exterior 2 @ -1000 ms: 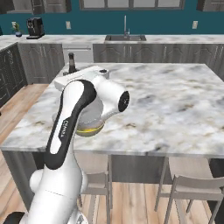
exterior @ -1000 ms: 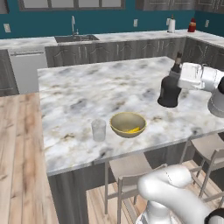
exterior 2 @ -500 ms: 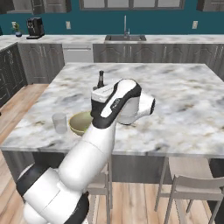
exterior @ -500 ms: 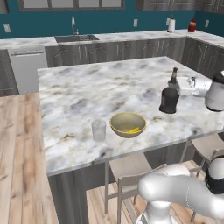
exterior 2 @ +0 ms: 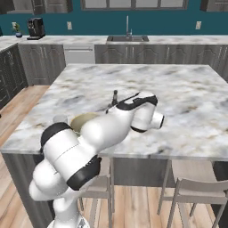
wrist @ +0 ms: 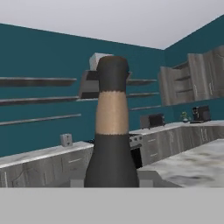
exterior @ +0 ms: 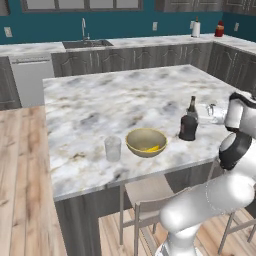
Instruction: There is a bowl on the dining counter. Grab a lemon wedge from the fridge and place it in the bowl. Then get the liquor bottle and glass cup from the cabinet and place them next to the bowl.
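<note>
A yellowish bowl (exterior: pixel 146 141) sits near the front of the marble dining counter (exterior: pixel 100 107), with a yellow lemon wedge (exterior: pixel 152 148) inside it. To the bowl's left stands a clear glass cup (exterior: pixel 112 148). To its right, the dark liquor bottle (exterior: pixel 189 122) stands upright, low at the counter top. My gripper (exterior: pixel 201 116) reaches it from the right and is shut on its body. In the hand view the bottle (wrist: pixel 112 131) rises close in front, with grey fingers (wrist: pixel 148 178) on either side. From the right base view, only the bottle neck (exterior 2: pixel 115 95) and parts of the bowl (exterior 2: pixel 82 120) and cup peek past my arm.
Bar stools (exterior: pixel 150 200) stand under the counter's near edge. The far counter carries a sink (exterior: pixel 85 42), with a paper towel roll and a red jar at its right end. Wood floor (exterior: pixel 20 165) lies left of the island. The counter's back half is bare marble.
The bottle, held in my gripper, has come down and moved nearer to the bowl's right side. My arm has swung round. The bowl and the cup have not moved.
</note>
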